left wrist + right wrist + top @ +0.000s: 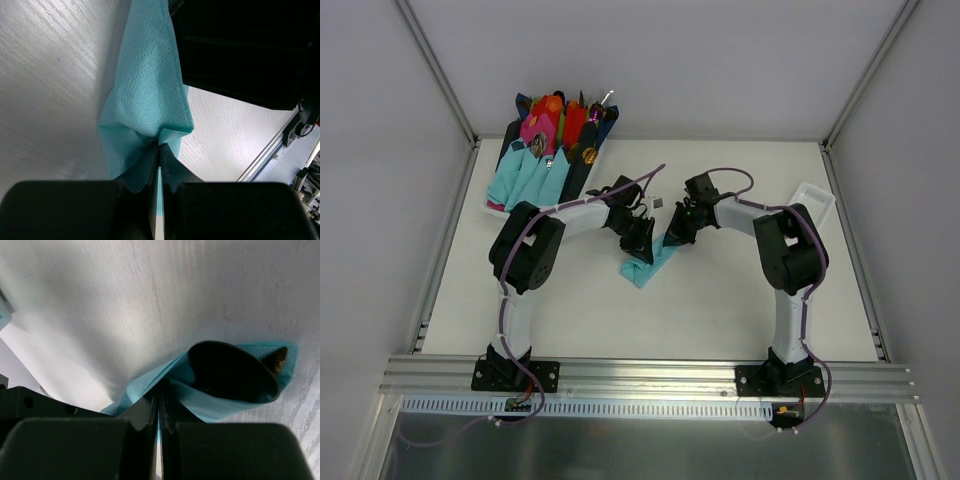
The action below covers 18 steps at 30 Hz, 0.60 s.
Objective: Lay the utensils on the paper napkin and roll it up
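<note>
Rolling tight, move your left gripper (160,150) and right gripper (161,392), both clamped on the paper napkin (150,90), together; utensils (278,359) seemingly inside.

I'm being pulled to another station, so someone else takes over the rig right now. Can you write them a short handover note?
Left tool: shut on an edge of the paper napkin.
Right tool: shut on the same napkin, beside an open, tube-like fold.
Things: the napkin lies mid-table between the two arms. One brownish utensil shows its end inside the fold; a dark spoon bowl also shows beside it.
Done: at least one utensil is wrapped in, and the napkin is loosely rolled.
Left: probably tighten the roll, then let go.
</note>
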Tool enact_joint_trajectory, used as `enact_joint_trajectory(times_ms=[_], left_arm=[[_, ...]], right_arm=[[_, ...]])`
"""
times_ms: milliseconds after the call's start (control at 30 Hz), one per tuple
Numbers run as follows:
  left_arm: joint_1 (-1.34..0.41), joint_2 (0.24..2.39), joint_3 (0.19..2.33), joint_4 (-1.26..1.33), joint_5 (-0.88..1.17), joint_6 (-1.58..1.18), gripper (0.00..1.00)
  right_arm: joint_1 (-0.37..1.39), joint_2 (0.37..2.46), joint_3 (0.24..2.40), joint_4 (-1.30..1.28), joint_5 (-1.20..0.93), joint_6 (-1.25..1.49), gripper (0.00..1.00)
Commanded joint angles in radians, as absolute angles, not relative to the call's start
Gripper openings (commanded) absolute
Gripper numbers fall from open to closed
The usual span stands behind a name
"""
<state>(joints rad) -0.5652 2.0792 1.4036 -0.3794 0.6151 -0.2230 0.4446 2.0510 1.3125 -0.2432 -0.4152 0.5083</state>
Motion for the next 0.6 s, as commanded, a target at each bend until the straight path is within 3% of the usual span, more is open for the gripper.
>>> enact_joint_trajectory(times_ms=[0, 133, 267, 567], left_arm=[[-0.551, 2.125, 1.378, -0.4, 0.529, -0.233, 0.0], [-0.528, 2.138, 1.378, -0.4, 0.511, -0.238, 0.0], [-0.522, 2.14, 1.374, -0.4, 0.502, -0.233, 0.0], [-0.518, 2.138, 1.379, -0.4, 0.509, -0.232, 0.0]], right_arm=[[0.44, 2.023, 1.278, -0.341, -0.342, 0.48, 0.0], [0.437, 1.974, 1.279, -0.339, -0.365, 0.471, 0.0], [0.43, 1.93, 1.284, -0.337, -0.383, 0.457, 0.09], [0.396, 1.871, 1.206, -0.206, -0.488, 0.454, 0.07]])
